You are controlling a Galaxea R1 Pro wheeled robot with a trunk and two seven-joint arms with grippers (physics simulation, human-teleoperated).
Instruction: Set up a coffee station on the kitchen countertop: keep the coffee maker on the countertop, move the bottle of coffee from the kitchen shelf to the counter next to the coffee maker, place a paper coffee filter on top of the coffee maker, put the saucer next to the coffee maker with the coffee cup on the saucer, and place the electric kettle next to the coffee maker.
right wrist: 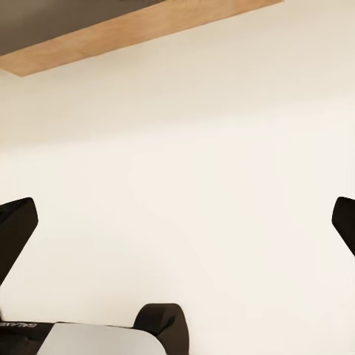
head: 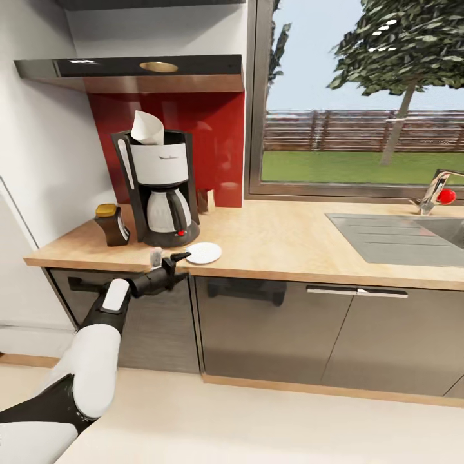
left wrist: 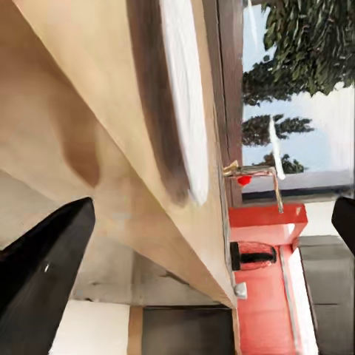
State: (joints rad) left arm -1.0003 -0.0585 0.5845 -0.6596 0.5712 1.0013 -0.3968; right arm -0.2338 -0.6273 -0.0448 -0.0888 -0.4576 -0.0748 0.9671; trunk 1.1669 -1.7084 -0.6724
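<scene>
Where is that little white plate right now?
In the head view, the saucer lies near the front edge of the kitchen countertop, just right of the coffee maker, with the left gripper beside it.

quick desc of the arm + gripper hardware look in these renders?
Left arm: glossy white rounded shells with black joint sections; slim black wrist ending in the black left gripper with tapered fingers. Wrist views show plain black wedge-shaped fingers. The right wrist view also shows a white panel with small dark lettering, unreadable. No loose cables visible.
</scene>
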